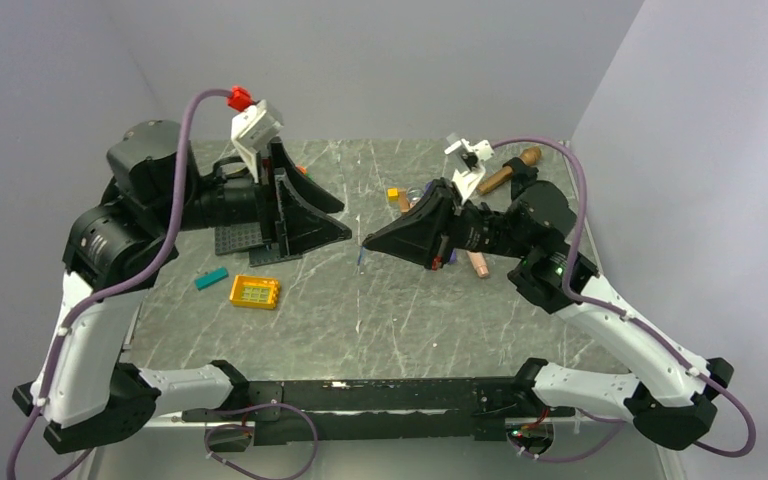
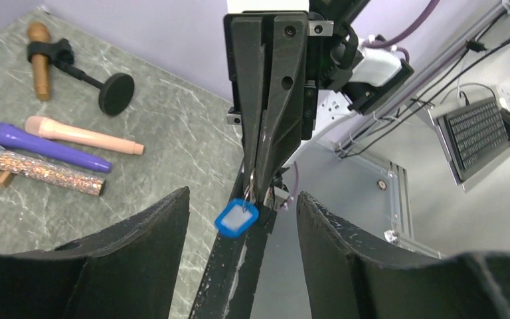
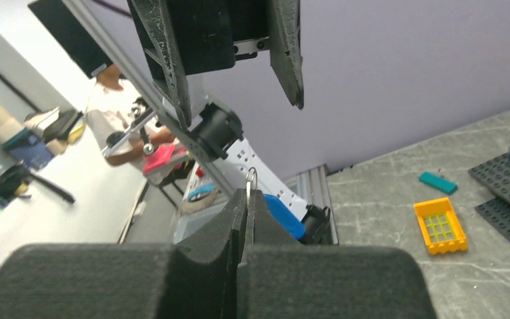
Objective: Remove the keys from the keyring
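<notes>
The keyring shows as a thin metal ring (image 2: 250, 187) with a small bright-blue tag (image 2: 236, 218) hanging from it. My right gripper (image 1: 364, 243) is shut on that ring and holds it above the table. In the right wrist view the ring (image 3: 251, 178) pokes up past the right gripper (image 3: 247, 193), and the blue tag (image 3: 283, 216) hangs behind one finger. My left gripper (image 1: 347, 220) faces it, open, and its fingers (image 2: 147, 242) point towards the tag without touching it. I cannot make out any keys.
Several toy microphones lie at the back right: brown (image 2: 38, 60), pink (image 2: 83, 136), purple (image 2: 43, 146) and glittery (image 2: 40, 169), beside a black stand (image 2: 116, 93). A yellow brick frame (image 1: 254, 292), a teal bar (image 1: 211, 279) and a grey baseplate (image 1: 240, 238) lie under the left arm.
</notes>
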`<state>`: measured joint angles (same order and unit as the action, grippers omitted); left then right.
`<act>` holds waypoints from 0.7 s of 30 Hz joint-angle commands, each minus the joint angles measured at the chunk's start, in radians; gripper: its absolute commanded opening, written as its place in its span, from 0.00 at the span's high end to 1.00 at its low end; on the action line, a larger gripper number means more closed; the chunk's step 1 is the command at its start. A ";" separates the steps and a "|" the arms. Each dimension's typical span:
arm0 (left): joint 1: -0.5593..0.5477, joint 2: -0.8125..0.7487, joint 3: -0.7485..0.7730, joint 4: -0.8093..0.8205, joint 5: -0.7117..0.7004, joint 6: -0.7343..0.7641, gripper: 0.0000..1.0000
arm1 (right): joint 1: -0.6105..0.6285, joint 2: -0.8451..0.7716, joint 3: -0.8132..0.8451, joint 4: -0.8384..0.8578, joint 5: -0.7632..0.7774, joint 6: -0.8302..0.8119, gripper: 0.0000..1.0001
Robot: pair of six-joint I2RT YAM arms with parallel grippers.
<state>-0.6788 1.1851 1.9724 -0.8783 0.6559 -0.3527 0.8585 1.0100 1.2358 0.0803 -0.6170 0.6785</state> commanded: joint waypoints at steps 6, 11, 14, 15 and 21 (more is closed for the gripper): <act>-0.005 0.045 0.030 -0.068 0.097 0.082 0.42 | 0.004 0.028 0.048 -0.030 -0.091 0.024 1.00; -0.004 0.026 -0.001 -0.057 0.101 0.082 0.45 | 0.004 0.013 0.008 0.012 -0.074 0.050 1.00; -0.004 0.027 0.007 -0.081 0.090 0.094 0.51 | 0.004 0.011 0.007 0.025 -0.089 0.044 1.00; -0.004 0.026 0.008 -0.084 0.088 0.099 0.53 | 0.004 0.015 0.011 0.031 -0.101 0.041 1.00; -0.004 0.025 0.012 -0.099 0.092 0.102 0.58 | 0.002 0.049 0.043 0.035 -0.151 0.035 1.00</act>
<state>-0.6788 1.2186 1.9686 -0.9710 0.7292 -0.2737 0.8585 1.0485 1.2407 0.0608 -0.7235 0.7074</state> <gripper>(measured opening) 0.431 0.015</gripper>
